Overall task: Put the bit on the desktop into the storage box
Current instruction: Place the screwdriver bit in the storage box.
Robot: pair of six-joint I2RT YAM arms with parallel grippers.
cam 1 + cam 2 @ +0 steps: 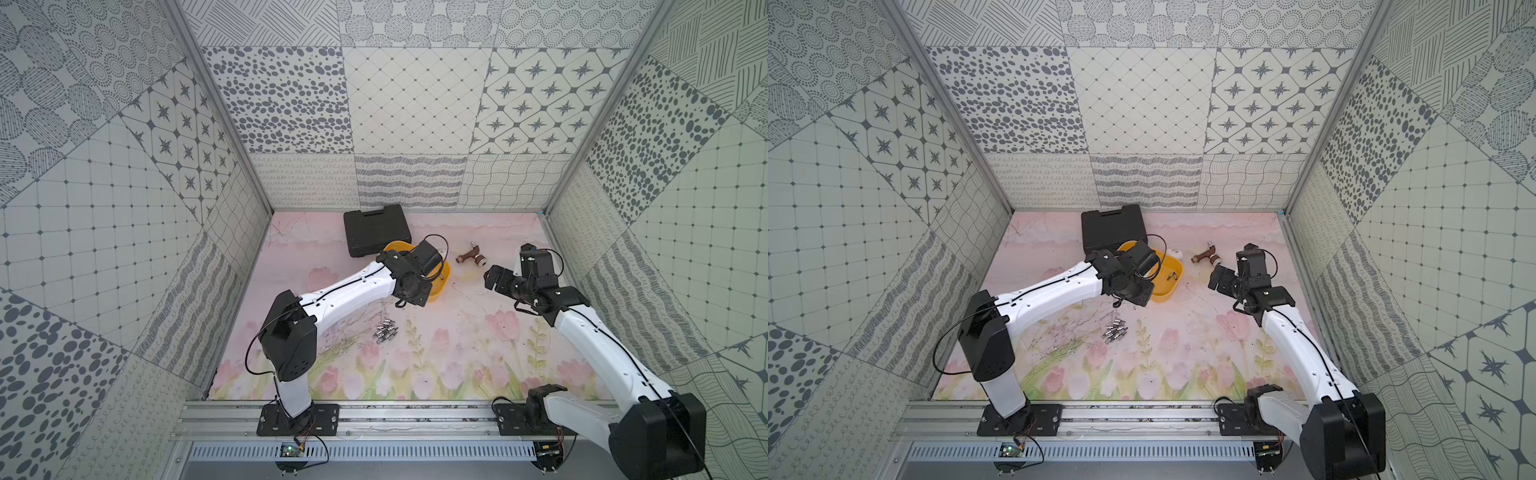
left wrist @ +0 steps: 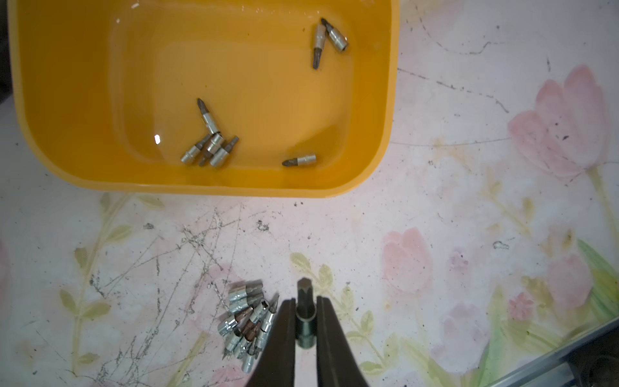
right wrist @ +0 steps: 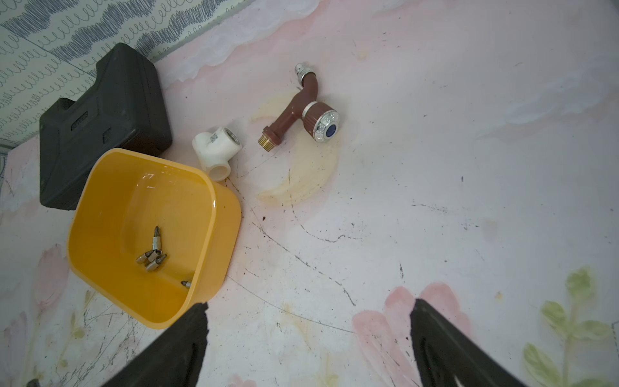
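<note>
Since the left gripper is clamped on one bit, which looks lifted just beside the pile of bits mid-table, I'd call this the carry step. Next up: get it past the near rim of the storage box, which sits toward the table's far edge with stored bits in it, then let go. The right gripper hangs wide open and empty.

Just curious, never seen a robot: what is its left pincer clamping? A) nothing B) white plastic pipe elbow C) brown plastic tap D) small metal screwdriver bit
D: in the left wrist view the left gripper is shut on a small metal screwdriver bit, its tip poking out.
</note>
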